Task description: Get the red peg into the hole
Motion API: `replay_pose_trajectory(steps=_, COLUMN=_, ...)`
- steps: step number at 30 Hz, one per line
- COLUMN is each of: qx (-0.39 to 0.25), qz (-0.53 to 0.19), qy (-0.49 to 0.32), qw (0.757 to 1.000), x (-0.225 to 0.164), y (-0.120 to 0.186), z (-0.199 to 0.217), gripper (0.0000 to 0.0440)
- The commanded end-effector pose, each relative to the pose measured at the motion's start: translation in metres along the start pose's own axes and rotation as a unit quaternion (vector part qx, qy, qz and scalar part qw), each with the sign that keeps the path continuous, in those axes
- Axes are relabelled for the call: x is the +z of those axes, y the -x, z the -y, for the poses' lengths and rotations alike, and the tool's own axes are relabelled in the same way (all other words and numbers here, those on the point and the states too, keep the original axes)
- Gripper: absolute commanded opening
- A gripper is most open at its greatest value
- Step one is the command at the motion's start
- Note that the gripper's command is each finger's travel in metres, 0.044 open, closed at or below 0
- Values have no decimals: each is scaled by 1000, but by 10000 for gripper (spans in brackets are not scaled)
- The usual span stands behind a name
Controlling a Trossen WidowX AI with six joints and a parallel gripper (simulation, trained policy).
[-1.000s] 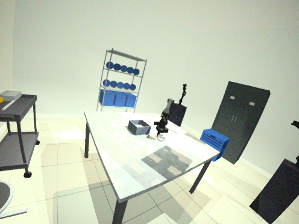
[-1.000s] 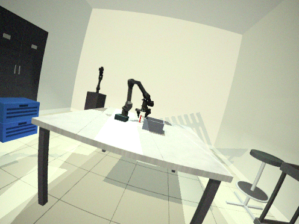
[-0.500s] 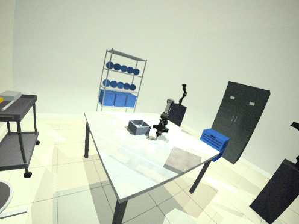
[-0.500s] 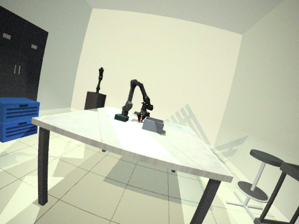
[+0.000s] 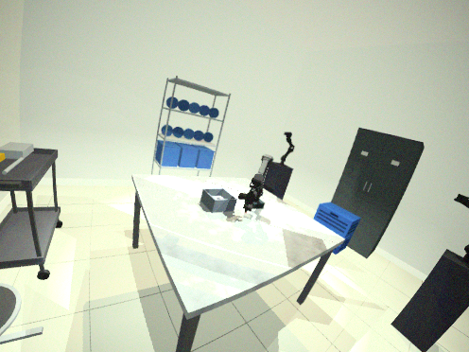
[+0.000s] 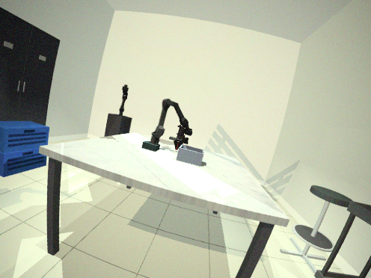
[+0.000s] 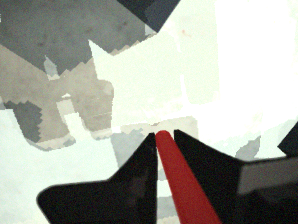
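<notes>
1. From the top view's near corner of the table (image 5: 255,287) (image 6: 149,181) (image 7: 145,85), the work lies far off, towards the far edge.
2. The hand (image 5: 247,209) (image 6: 176,149) (image 7: 164,136) is closed on the red peg (image 6: 177,145) (image 7: 186,182), beside the open box (image 5: 211,203) (image 6: 190,156) (image 7: 159,14) and outside its walls.
3. The grasp, step 1, looks done; whether the peg has left the table cannot be told.
4. By judgement, 3 steps remain: carry over the wall, line up, insert fully.
</notes>
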State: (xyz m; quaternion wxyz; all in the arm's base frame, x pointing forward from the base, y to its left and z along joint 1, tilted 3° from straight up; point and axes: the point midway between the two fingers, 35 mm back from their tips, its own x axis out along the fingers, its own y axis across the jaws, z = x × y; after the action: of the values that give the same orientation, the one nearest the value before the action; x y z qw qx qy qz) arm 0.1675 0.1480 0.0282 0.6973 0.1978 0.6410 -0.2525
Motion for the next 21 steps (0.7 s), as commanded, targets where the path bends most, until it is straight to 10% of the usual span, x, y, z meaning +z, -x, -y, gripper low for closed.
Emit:
replay_pose_trajectory(steps=1, qx=12, qz=15, qy=0, qw=1000, x=10, y=18, z=-5, gripper=0)
replay_pose_trajectory(steps=21, qx=43, qz=86, qy=-93, qw=991, x=83, y=87, z=-11, gripper=0)
